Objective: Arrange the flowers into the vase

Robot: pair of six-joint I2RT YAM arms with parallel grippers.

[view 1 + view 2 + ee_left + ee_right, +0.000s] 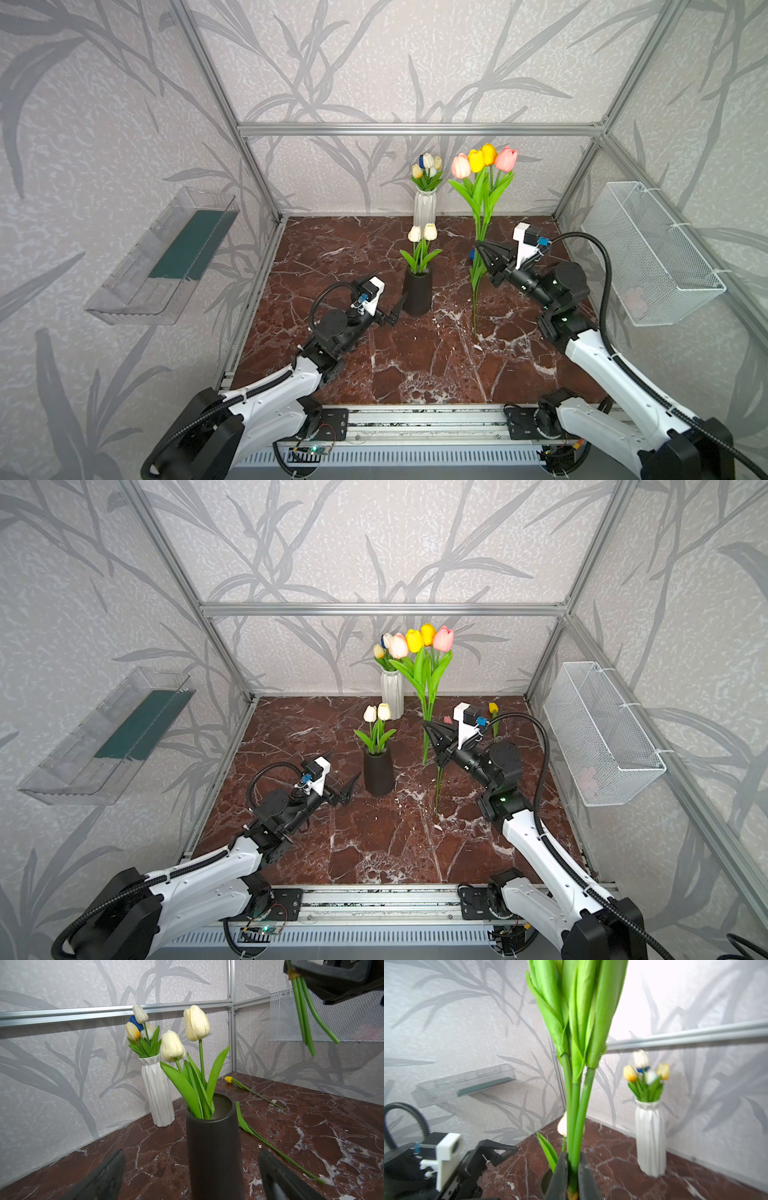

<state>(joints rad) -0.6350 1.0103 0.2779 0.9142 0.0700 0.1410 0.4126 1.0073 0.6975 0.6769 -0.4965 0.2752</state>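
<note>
My right gripper [480, 246] [572, 1167] is shut on the stems of a bunch of flowers [484, 166] [422, 640] with pink, yellow and orange heads. It holds them upright above the table, to the right of the black vase [417, 291] [214, 1147]. Two cream tulips [422, 232] stand in that vase. My left gripper [397, 311] [192, 1152] is open at the vase's left side, a finger on either side of its base in the left wrist view. A white vase [424, 208] [650, 1136] with cream and blue flowers stands at the back wall.
A loose green stem [475, 299] [270, 1147] lies on the marble table under the held bunch. A yellow tulip [493, 708] [228, 1079] lies at the back right. A wire basket [652, 249] hangs on the right wall and a clear shelf [166, 257] on the left wall.
</note>
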